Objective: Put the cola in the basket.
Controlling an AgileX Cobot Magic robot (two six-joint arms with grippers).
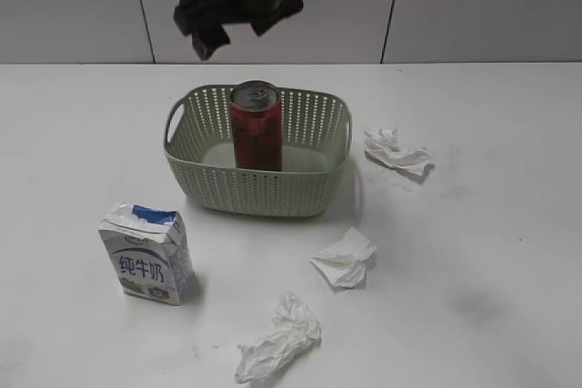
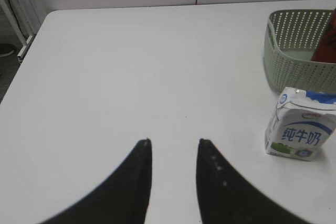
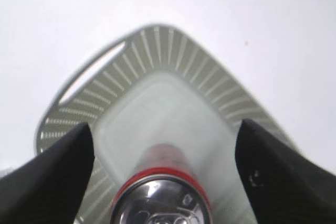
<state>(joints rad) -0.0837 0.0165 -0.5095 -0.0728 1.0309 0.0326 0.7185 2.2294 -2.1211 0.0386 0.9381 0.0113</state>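
Right gripper (image 3: 164, 145) jaws spread wide, directly above the cola (image 3: 161, 195), which stands upright inside the basket (image 1: 264, 193). Retreat should go straight up, fingers clear of the can rim, to avoid tipping. Left gripper (image 2: 173, 145) parted, idle over the table (image 2: 131, 66).

Dim, even light; right wrist view blurred.

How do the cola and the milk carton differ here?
The cola is a red, round can; the milk carton is a white-and-blue box. The cola stands inside the basket; the carton stands on the table in front of it. The cola's top is flat metal; the carton's top looks crumpled. Both are upright.
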